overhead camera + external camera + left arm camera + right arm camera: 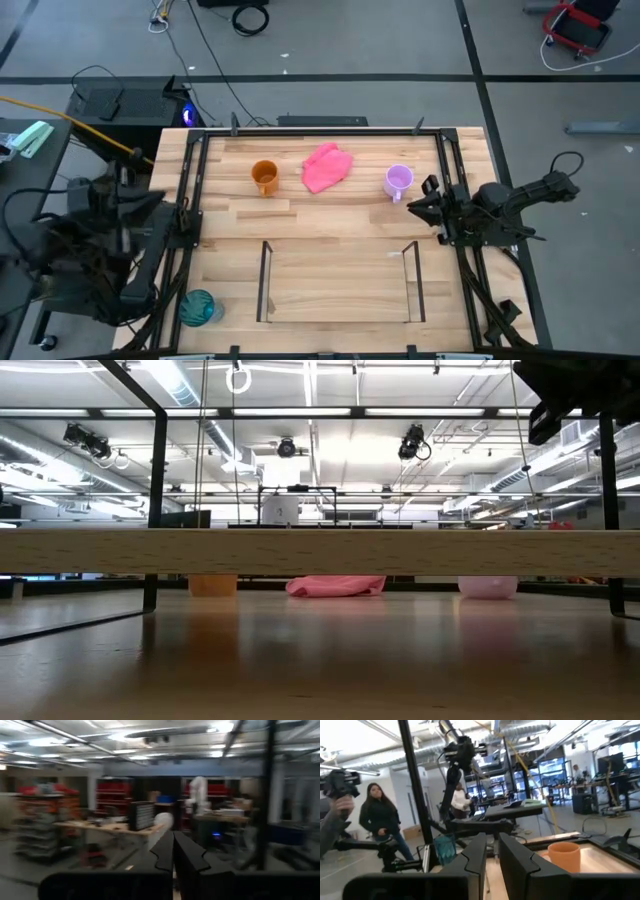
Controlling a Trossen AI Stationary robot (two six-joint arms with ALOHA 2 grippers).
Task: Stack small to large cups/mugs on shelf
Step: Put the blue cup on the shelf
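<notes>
Right gripper (432,203): fingers slightly apart, empty, just beside lilac mug (398,180). Left gripper (173,851): fingers together, moving high above worktop's left edge.

Orange mug (264,177) — lilac mug (398,181) — teal tumbler (197,308).

A light wooden table (330,235) is carrying everything. Along its far side an orange mug (264,177), a crumpled pink cloth (327,166) and a lilac mug (398,181) are sitting in a row. The teal tumbler (197,307) is standing at the near left corner, and the dark-rod shelf (338,282) is resting near the front edge.
</notes>
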